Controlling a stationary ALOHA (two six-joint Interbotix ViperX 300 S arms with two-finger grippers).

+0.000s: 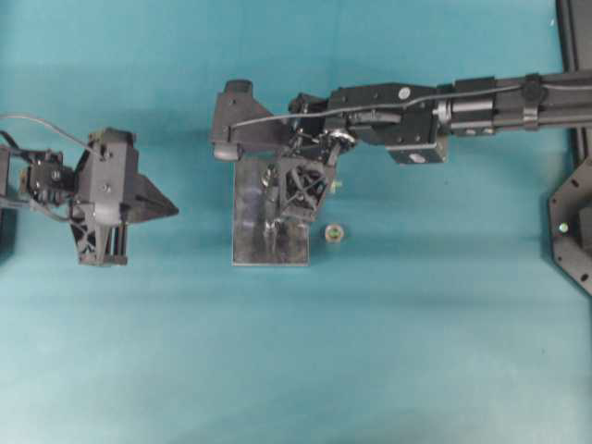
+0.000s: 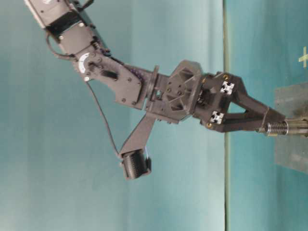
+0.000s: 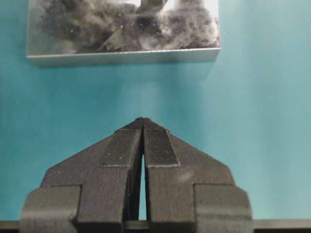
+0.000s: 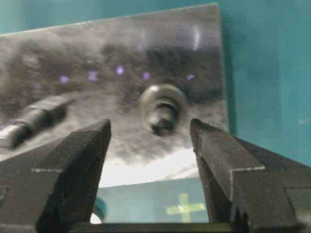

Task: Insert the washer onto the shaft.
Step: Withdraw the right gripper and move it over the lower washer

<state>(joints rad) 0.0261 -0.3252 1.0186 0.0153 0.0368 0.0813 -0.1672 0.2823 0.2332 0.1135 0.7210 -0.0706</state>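
Steel plate (image 1: 254,217) mid-counter, shaft (image 4: 160,109) upright; right gripper (image 4: 150,145) poised above, jaws wide, nothing held. Washer (image 1: 333,234) beside plate. Left gripper (image 3: 143,141) parked, jaws together.

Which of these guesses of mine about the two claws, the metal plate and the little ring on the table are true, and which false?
1. The left gripper is shut and holds nothing. True.
2. The right gripper is clamped shut. False: its jaws stand wide apart.
3. The right gripper hangs over the metal plate. True.
4. The small ring lies on the plate. False: it lies on the teal table beside the plate.
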